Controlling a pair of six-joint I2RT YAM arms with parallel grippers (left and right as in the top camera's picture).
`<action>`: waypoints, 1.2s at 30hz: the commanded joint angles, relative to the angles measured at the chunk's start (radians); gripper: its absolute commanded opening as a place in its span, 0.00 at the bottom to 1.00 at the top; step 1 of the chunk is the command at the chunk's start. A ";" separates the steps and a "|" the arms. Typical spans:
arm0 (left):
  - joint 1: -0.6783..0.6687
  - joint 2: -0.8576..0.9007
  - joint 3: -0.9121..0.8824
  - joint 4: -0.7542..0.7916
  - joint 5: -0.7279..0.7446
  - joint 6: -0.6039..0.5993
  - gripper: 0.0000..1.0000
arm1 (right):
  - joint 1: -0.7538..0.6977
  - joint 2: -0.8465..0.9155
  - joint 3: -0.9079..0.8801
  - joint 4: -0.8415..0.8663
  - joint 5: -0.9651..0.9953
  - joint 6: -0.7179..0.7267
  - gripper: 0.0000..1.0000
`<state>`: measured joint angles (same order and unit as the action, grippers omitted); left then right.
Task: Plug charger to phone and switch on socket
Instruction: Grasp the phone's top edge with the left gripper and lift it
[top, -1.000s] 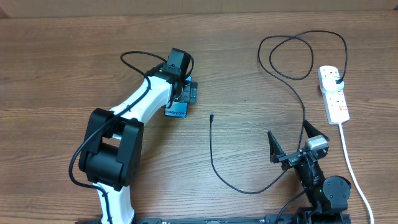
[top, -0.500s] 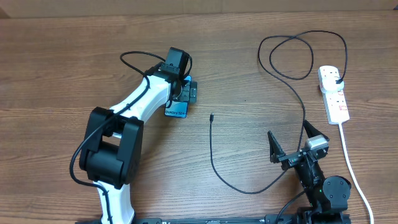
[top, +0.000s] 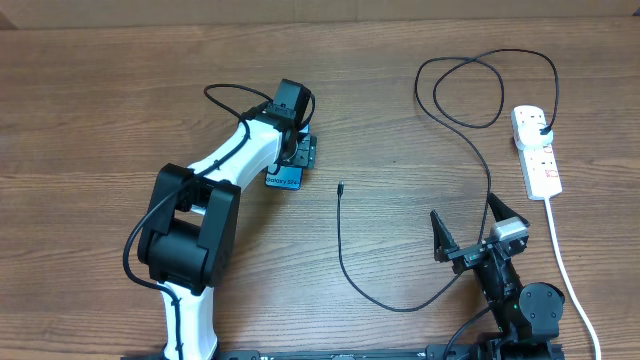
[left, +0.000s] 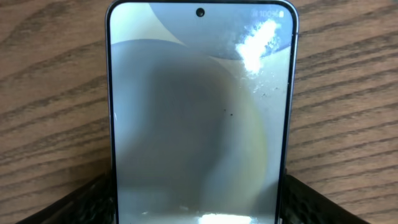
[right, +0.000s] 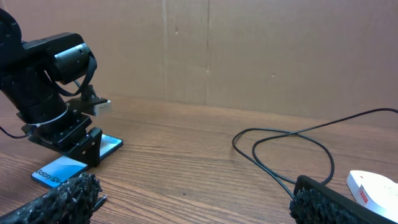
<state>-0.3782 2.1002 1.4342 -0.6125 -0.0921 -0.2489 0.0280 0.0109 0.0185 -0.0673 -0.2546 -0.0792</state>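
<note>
The phone lies flat on the wooden table, and its light screen fills the left wrist view. My left gripper is down over it, with a jaw pressed against each long edge. The right wrist view shows the phone under that gripper. The charger cable lies loose, its connector tip right of the phone. The cable loops back to its plug in the socket strip. My right gripper is open and empty, near the front edge.
The strip's thick white cord runs down the right side, close to my right arm. The black cable makes a loop at the back right. A cardboard wall stands behind the table.
My left arm's elbow has swung to the right and the wrist has shifted slightly. The phone, the cable and my right arm have not moved.
</note>
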 joint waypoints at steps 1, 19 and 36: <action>-0.006 0.055 -0.011 -0.021 -0.023 0.017 0.72 | 0.007 -0.008 -0.011 0.005 0.009 -0.004 1.00; -0.006 0.055 0.154 -0.180 -0.023 0.008 0.60 | 0.007 -0.008 -0.011 0.005 0.009 -0.004 1.00; -0.006 0.054 0.300 -0.367 0.015 -0.074 0.40 | 0.007 -0.008 -0.011 0.005 0.010 -0.004 1.00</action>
<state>-0.3801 2.1509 1.6894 -0.9546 -0.1009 -0.2859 0.0280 0.0109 0.0185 -0.0681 -0.2546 -0.0792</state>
